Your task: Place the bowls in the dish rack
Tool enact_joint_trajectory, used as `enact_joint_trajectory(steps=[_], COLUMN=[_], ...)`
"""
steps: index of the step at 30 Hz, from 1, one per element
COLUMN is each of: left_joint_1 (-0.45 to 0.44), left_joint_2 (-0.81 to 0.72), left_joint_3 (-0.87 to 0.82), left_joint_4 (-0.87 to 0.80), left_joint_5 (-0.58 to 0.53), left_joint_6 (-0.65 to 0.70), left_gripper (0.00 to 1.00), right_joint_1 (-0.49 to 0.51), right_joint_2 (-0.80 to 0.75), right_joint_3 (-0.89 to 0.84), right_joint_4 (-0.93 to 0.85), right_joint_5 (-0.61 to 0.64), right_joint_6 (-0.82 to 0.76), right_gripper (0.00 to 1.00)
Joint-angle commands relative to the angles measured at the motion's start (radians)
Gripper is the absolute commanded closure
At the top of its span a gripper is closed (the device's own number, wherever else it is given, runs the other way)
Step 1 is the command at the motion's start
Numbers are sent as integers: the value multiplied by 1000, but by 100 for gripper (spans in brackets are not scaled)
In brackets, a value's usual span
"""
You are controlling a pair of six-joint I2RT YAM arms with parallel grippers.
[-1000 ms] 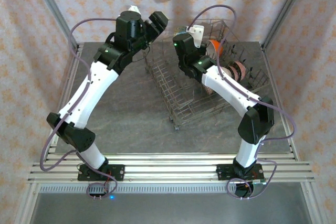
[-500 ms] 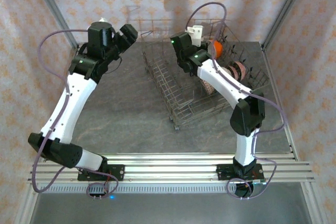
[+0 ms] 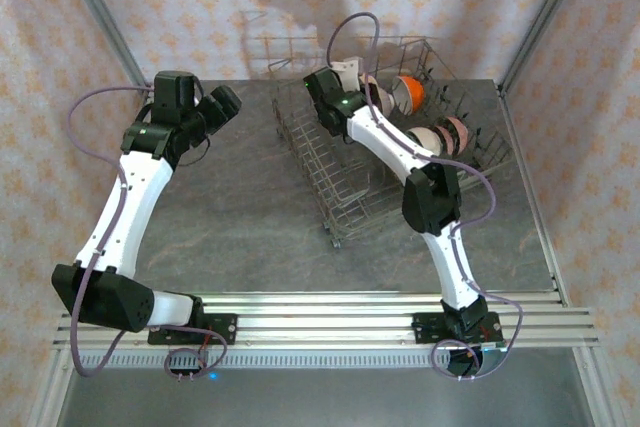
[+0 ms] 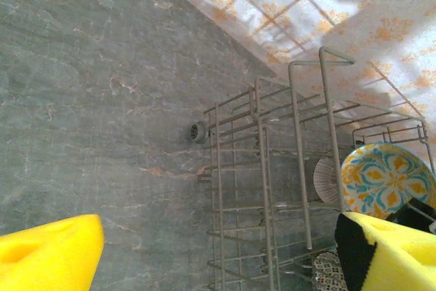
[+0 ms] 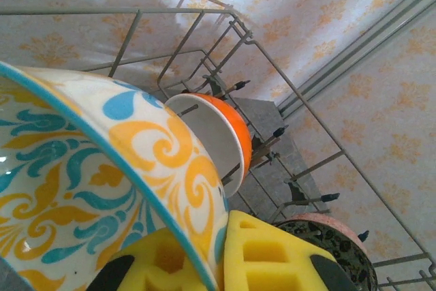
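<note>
- My right fingers (image 5: 238,250) are clenched on the wall of the patterned bowl (image 5: 102,168), with yellow foam on either side of its blue-edged rim. The bowl is white with orange and teal scrolls.
- That bowl is tilted up from the fingers, at the far end of the dish rack (image 5: 204,35). The rack's top wires run just behind it (I cannot tell whether bowl and wire touch).
- Just past the held rim, an orange bowl (image 5: 211,138) stands on edge between the tines, its white inside turned toward the fingers. It is close to the patterned bowl, though contact is unclear.
- Farther out, to the right of these fingers, a pink bowl (image 5: 327,236) with a dark patterned face also sits on edge in the rack.
- From above, the orange bowl (image 3: 408,90) and pink bowl (image 3: 458,132) both lie on the side of the right fingers away from the left arm.
- My left fingers (image 3: 225,102) are released and spread wide (nothing at all between the two yellow blocks in their own camera).
- Under and between them is the bare grey table (image 4: 102,100).
- Ahead of them, the near wires of the dish rack (image 4: 262,168) rise from the table. Through the wires, toward the right-hand finger, I can see the patterned bowl (image 4: 385,178).
- In the overhead view these fingers are apart from the dish rack (image 3: 330,162), off to its left over open table (image 3: 220,197).
</note>
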Motion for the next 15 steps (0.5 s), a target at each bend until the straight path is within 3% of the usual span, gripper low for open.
enact_joint_trajectory(steps=[1, 15], left_joint_1=[21, 45], left_joint_2=[-12, 13], left_joint_3=[-11, -33], left_joint_4=[-14, 1], left_joint_5=[47, 83], left_joint_6=[33, 34], left_gripper=[11, 11], right_joint_1=[-8, -10], right_joint_2=[35, 176], right_joint_3=[83, 220], right_joint_4=[-48, -155], right_joint_5=[108, 101], right_joint_6=[-17, 28], right_gripper=[100, 100])
